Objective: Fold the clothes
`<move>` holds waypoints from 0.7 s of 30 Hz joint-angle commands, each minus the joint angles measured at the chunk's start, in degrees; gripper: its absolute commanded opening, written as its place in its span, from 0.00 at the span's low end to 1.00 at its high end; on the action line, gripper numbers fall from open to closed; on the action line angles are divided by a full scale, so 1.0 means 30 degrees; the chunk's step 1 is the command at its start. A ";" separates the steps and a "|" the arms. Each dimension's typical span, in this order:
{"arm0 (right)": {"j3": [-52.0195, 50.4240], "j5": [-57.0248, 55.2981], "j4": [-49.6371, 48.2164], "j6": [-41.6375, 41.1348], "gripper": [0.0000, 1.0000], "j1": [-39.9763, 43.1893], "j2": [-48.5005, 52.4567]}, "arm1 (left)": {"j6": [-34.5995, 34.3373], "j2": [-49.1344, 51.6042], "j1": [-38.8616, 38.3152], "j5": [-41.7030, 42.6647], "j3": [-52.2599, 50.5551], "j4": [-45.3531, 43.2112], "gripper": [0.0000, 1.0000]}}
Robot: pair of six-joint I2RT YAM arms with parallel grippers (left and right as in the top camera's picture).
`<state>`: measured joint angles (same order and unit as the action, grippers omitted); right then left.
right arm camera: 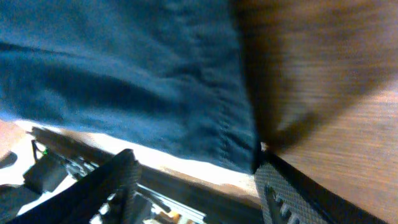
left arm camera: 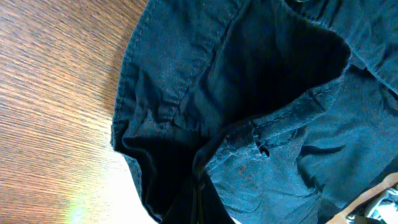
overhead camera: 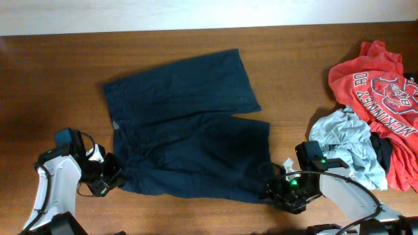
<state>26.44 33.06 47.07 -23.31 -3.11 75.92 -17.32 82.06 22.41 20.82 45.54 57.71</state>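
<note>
The clothes (overhead camera: 189, 124), dark navy shorts with two wide legs, lie spread flat on the wooden table (overhead camera: 52, 78). My left gripper (overhead camera: 110, 176) is at the shorts' near left corner. In the left wrist view the fabric (left arm camera: 249, 93) fills the centre and right of the frame and bunches into a pinch at the bottom centre; the fingers are shut on it. My right gripper (overhead camera: 277, 189) is at the near right hem corner. In the right wrist view its fingers (right arm camera: 199, 186) are wide apart, and the hem corner (right arm camera: 245, 152) touches the right finger.
A red printed T-shirt (overhead camera: 382, 85) and a light blue garment (overhead camera: 346, 140) lie piled at the right edge, close beside my right arm. The table's back edge runs along the top of the overhead view.
</note>
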 commanded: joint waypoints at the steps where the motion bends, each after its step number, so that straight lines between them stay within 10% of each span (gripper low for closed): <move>1: -0.0437 -0.2346 -0.0291 -0.1151 0.56 -0.0080 0.0109 | 0.0386 -0.0153 0.0087 0.0299 0.0233 -0.0087 0.00; 9: -0.0408 -0.3417 -0.0648 -0.2135 0.47 -0.0080 0.0109 | 0.0386 -0.0153 0.0087 0.0291 0.0233 -0.0153 0.00; 16: -0.0080 -0.3942 -0.0845 -0.2477 0.06 -0.0080 0.0102 | 0.0379 -0.0153 0.0087 0.0299 0.0233 -0.0168 0.00; 21: 0.1413 -0.4619 -0.0117 -0.1486 0.04 -0.0087 0.0066 | 0.0386 -0.0153 0.0087 0.0532 0.0233 -0.0160 0.00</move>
<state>27.55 24.67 46.02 -29.82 -3.16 75.99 -17.30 82.06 22.41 20.97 45.54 57.52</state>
